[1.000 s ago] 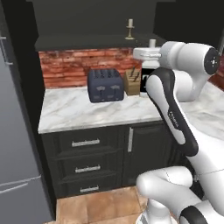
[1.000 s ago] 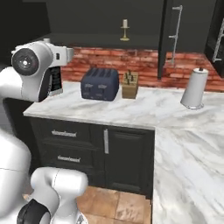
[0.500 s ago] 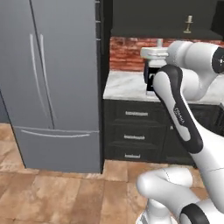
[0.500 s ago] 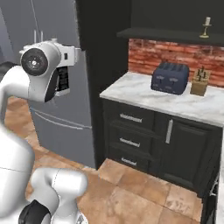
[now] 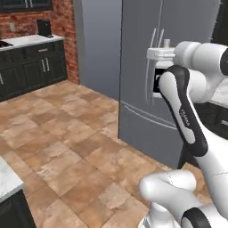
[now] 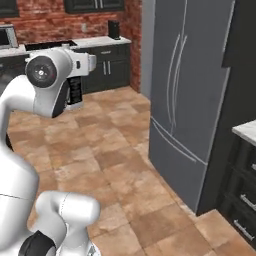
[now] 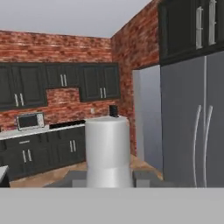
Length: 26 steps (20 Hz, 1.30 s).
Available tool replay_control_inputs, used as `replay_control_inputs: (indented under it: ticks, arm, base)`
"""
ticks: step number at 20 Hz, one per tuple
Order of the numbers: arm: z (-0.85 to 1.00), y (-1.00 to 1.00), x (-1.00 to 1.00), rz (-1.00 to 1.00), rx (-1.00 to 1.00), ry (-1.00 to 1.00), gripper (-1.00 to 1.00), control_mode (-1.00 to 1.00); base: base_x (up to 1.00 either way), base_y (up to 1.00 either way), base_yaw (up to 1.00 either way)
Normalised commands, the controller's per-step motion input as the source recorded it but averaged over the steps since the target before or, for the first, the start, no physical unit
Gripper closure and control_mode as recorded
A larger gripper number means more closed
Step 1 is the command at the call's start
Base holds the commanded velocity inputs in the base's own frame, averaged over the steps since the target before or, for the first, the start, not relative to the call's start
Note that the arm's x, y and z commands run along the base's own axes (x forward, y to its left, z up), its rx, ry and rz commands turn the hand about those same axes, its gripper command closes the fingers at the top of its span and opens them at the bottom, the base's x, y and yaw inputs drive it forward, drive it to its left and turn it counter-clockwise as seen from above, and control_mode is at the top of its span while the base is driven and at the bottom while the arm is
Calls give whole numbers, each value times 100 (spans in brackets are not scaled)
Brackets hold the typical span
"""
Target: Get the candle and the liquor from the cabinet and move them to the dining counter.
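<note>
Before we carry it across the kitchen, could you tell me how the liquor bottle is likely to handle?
The liquor looks like rigid glass: probably stiff, and fragile if dropped. Its smooth pale neck, rising past the gripper, may be slippery. Upright and tall, it could tip when set down.

The refrigerator (image 5: 178,67) has smooth, brushed grey metal doors with a soft sheen. The floor (image 5: 67,147) is matt terracotta tile — mottled and rough-looking. Rough red brick covers the wall (image 7: 52,46). The liquor (image 7: 108,151) shows a smooth, pale stopper — faintly glossy.
</note>
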Motion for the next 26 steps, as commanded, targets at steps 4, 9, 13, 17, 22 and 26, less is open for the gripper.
replay_control_inputs:
  ticks: [4,9,13,17,22,26]
  arm:
    - [0,0,0,0,0,0,100,100]
    - [0,0,0,0,0,0,100,100]
    - [0,0,0,0,0,0,100,100]
    - [0,0,0,0,0,0,100,100]
    - [0,0,0,0,0,0,100,100]
    - [0,0,0,0,0,0,100,100]
  base:
    - [3,0,100]
    - [26,0,95]
    - [35,0,92]
    - [45,0,88]
    - [55,0,85]
    - [55,0,82]
